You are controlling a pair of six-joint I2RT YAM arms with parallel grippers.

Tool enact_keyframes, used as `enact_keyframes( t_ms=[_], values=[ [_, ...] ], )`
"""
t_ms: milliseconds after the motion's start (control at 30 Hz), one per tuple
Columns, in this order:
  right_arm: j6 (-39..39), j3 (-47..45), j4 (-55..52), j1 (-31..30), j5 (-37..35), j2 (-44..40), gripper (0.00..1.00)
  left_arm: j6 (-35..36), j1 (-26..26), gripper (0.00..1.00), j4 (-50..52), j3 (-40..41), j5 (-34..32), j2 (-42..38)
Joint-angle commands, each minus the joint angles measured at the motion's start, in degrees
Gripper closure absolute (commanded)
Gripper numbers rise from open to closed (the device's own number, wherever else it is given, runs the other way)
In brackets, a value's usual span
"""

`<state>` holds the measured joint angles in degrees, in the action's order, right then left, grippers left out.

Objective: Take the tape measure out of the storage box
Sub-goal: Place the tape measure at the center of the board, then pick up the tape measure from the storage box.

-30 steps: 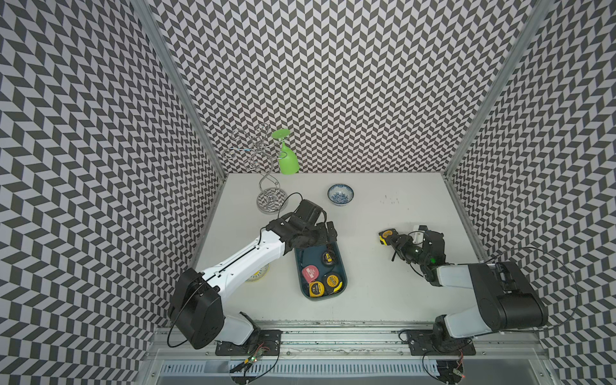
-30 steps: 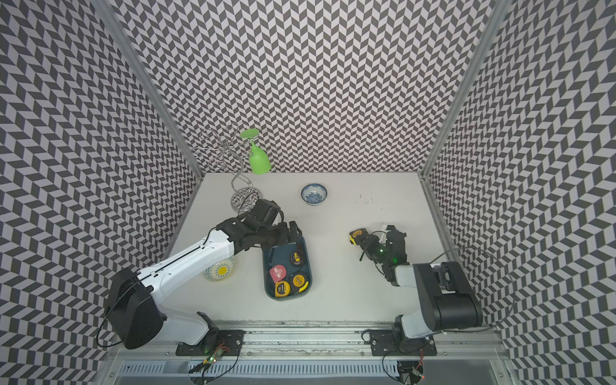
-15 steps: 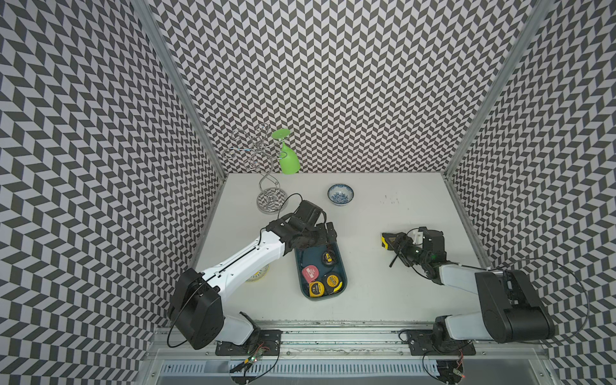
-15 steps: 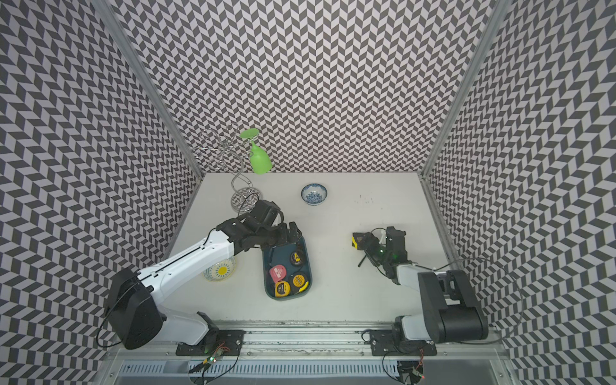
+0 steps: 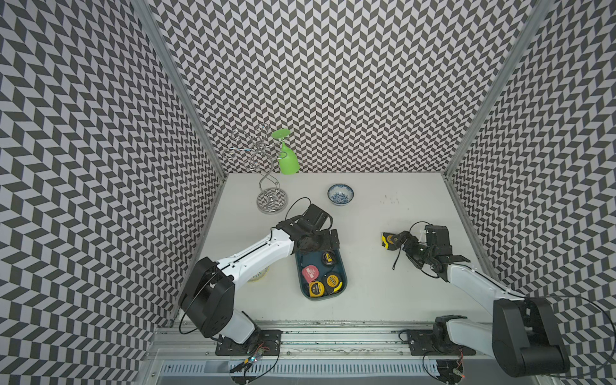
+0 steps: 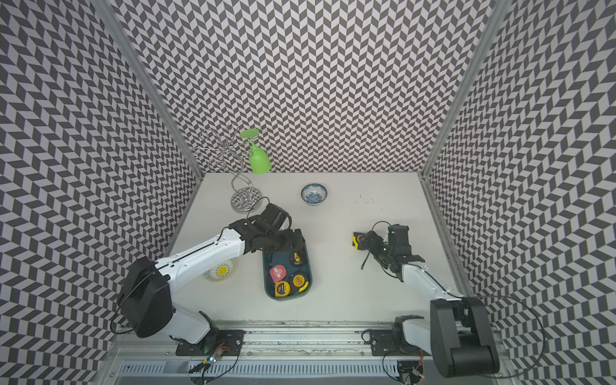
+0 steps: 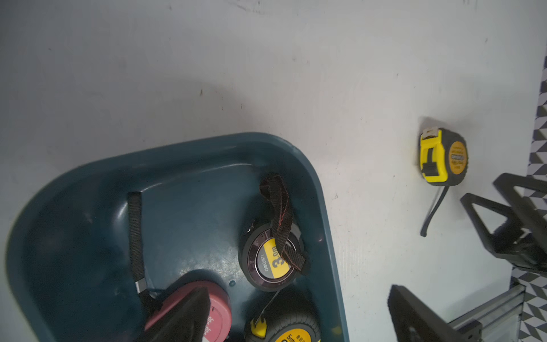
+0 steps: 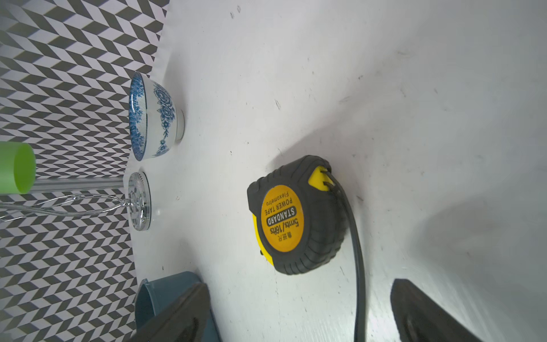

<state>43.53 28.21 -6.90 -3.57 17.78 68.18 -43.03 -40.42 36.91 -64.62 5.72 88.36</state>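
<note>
Tape measure [image 8: 296,216] is out, lying on the tabletop [image 5: 383,293] right of the middle, right gripper [image 8: 300,284] spread open just beside it. Left gripper [image 7: 299,290] hangs open over the storage box [image 7: 207,142]; maybe four more inside.

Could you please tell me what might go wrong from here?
1. The strap of the tape measure on the table runs between the fingers of the open right gripper; pulling back could snag it and drag the tape measure, lying flat.
2. The open left gripper, above the storage box, might catch only the loose strap of the black tape measure.
</note>
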Motion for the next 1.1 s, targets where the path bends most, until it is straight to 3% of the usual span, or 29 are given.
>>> enact_keyframes(
  t_ms=[0,533,1067],
  values=[
    [-3.17,1.83,-6.44,0.01,-3.26,-3.46,0.0,1.28,-1.34,0.03,1.94,-0.97,0.35,2.26],
    [-3.21,3.08,-11.21,-0.03,-3.54,-10.5,0.0,-0.47,-2.57,0.2,3.87,0.39,-3.72,5.58],
    [-2.13,2.04,-9.56,-0.03,-2.82,-9.91,0.0,-1.75,-2.63,0.15,1.04,-0.14,-2.1,11.37]
  ],
)
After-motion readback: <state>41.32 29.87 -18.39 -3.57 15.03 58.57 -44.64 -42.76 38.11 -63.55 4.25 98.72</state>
